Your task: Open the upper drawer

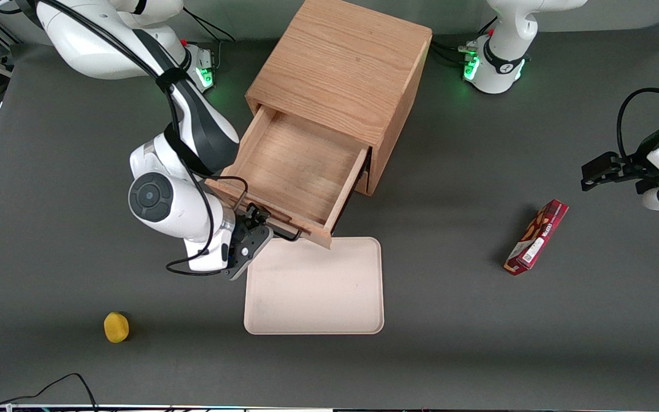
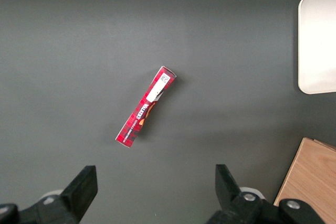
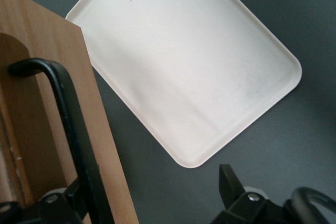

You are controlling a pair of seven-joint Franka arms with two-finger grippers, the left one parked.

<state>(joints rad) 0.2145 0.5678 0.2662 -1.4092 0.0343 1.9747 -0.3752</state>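
Observation:
The upper drawer [image 1: 298, 166] stands pulled well out of the oak cabinet [image 1: 341, 68], and its shallow wooden box is empty. Its light wood front [image 3: 58, 103] carries a long black wire handle [image 3: 71, 124], which also shows in the front view as a handle [image 1: 285, 233] on the drawer's near edge. My right gripper [image 1: 252, 236] sits at the working arm's end of that handle. In the right wrist view the gripper [image 3: 155, 192] is open, with its fingers wide apart. The handle runs just inside one fingertip [image 3: 73, 195], and the other [image 3: 230, 181] hangs over the bare table.
A cream tray [image 1: 318, 286] lies on the table just in front of the open drawer, its corner under the drawer front. A yellow fruit [image 1: 116, 327] lies near the table's front edge toward the working arm's end. A red snack box [image 1: 536, 237] lies toward the parked arm's end.

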